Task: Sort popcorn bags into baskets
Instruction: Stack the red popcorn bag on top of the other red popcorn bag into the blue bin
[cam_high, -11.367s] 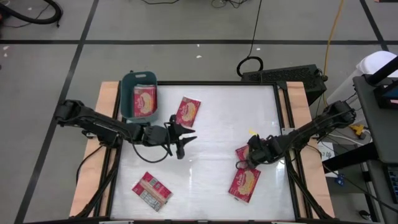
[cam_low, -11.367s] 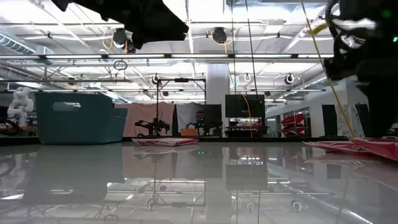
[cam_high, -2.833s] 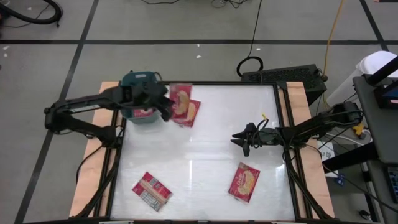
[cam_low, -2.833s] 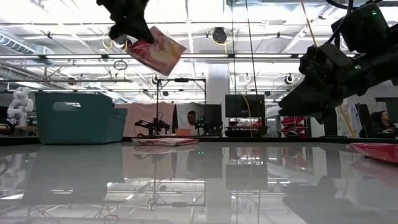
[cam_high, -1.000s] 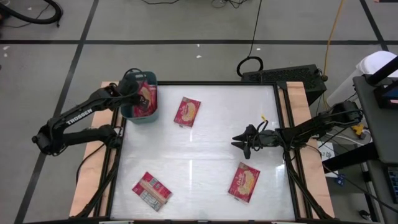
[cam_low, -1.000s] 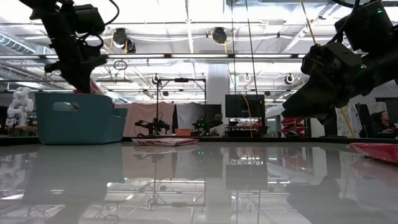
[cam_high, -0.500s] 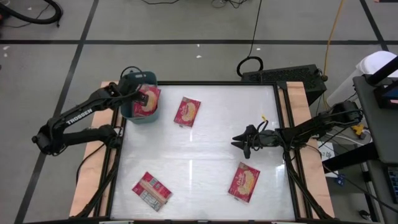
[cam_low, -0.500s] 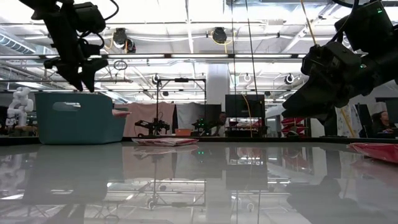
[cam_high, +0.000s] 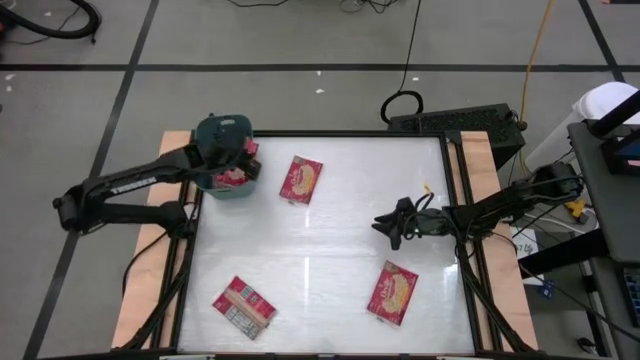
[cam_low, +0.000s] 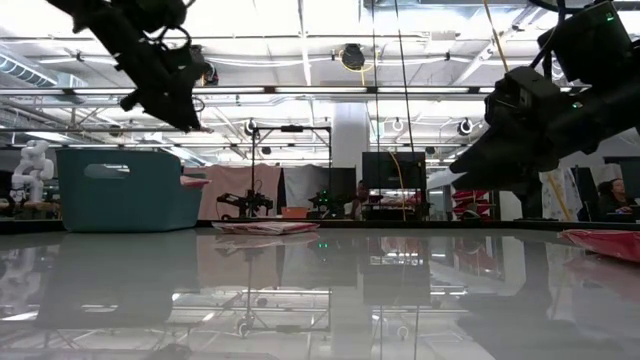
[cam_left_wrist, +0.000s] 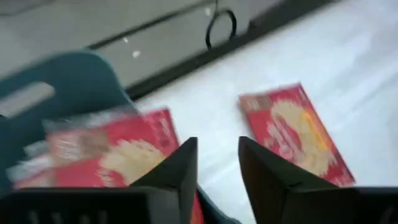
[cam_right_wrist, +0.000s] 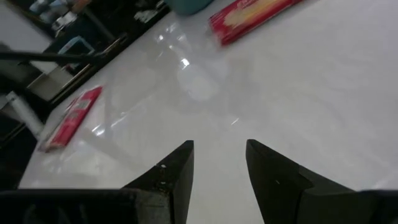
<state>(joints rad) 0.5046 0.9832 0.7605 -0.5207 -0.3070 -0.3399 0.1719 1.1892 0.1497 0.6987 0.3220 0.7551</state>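
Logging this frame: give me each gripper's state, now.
Left gripper: open, empty, above the basket.
Right gripper: open, empty, over the table.
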